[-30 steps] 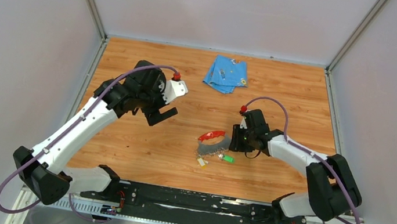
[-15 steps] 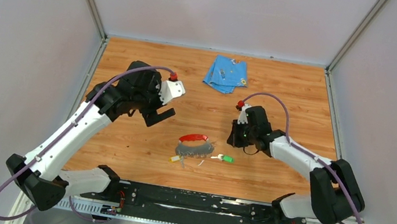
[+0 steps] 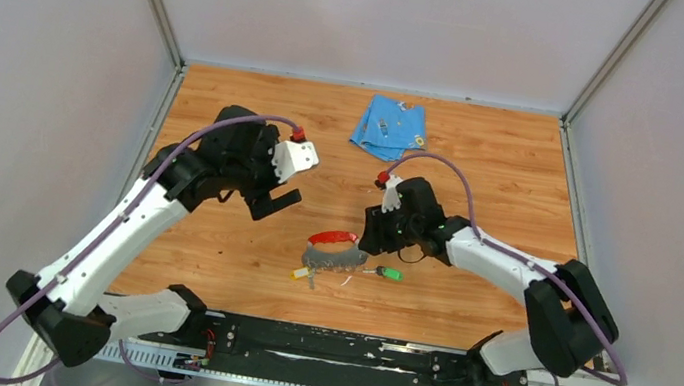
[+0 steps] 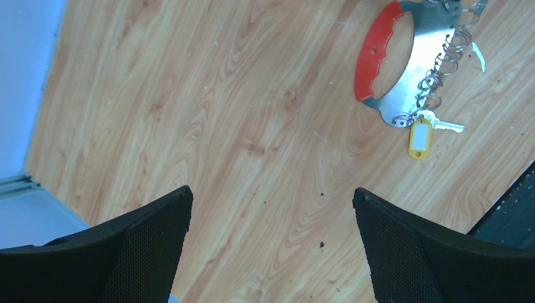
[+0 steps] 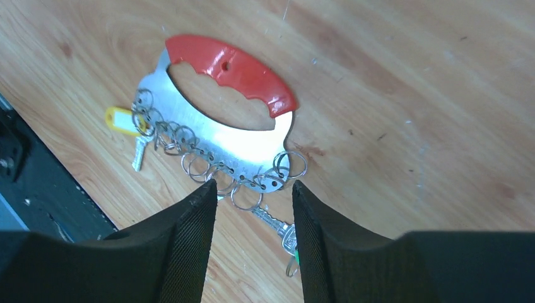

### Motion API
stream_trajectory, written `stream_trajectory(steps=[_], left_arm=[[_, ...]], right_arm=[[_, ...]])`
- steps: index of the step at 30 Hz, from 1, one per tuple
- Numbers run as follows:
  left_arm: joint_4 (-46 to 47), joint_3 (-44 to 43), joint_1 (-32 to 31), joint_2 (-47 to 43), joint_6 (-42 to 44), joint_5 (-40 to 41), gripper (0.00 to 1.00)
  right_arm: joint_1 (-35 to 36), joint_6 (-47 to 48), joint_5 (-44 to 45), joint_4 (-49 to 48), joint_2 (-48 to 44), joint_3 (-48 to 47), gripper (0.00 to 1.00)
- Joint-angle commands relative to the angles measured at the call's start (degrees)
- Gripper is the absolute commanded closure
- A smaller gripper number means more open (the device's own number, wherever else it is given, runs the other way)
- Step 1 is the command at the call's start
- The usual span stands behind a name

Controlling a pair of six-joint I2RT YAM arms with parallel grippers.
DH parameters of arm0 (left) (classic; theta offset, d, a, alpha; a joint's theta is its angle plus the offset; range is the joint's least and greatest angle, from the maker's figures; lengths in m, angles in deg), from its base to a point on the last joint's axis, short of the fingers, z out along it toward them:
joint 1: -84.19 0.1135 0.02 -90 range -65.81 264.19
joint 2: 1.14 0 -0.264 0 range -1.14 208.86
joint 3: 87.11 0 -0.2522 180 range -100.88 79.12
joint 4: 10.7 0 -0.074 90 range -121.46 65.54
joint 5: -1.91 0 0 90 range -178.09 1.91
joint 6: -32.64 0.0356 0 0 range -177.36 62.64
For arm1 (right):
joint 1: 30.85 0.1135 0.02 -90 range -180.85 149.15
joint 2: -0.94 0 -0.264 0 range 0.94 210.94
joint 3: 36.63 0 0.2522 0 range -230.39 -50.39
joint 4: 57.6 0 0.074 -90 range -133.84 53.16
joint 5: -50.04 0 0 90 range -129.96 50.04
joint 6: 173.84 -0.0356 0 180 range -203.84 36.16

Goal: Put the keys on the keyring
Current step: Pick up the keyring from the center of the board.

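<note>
Wood-grain table (image 3: 503, 165) fills the floor of a grey-walled booth; a folded blue cloth (image 3: 391, 127) lies near its far edge, well apart from everything else.

Near the table's middle, towards the front, lies the keyring (image 5: 240, 144), flat on the wood; it is a silvery crescent plate with a red grip strip along its outer curved edge and an open slot between strip and plate; a row of small holes along the other edge carries a crowd of thin wire rings.

At one tip of the plate rests the yellow-tagged key (image 5: 121, 120), its tag and small silver blade touching the last rings; whether it is threaded through one cannot be told; at the other end the green-tagged key (image 5: 277, 224) lies on the wood just past the rings.

Right gripper (image 5: 253, 189) sits low over the ringed edge, fingers parted with a narrow gap, clamping nothing that shows; several rings lie in that gap; whether the tips touch them is unclear.

Left gripper (image 4: 271, 202) hangs above bare wood, spread wide and empty, apart from the keyring.

Most of the green tag is hidden behind a right finger; the left wrist view cuts the plate off at its top edge; from above, the rings blur into a grey fringe.
</note>
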Motion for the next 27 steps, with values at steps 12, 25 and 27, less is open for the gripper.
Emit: stream_trajectory(steps=[12, 25, 27], left_arm=[[-0.3, -1.8, 0.1, 6.3, -2.7, 0.7, 0.0], [-0.2, -2.2, 0.1, 6.6, -2.5, 3.4, 0.0], [-0.2, -2.4, 0.1, 6.8, -2.7, 3.6, 0.0]], right_arm=[[1.9, 2.4, 0.0, -1.4, 11.6, -1.2, 0.52], [4.0, -2.0, -1.6, -0.4, 7.2, -0.6, 0.6], [4.8, -3.2, -1.2, 0.1, 5.6, 0.3, 0.58]])
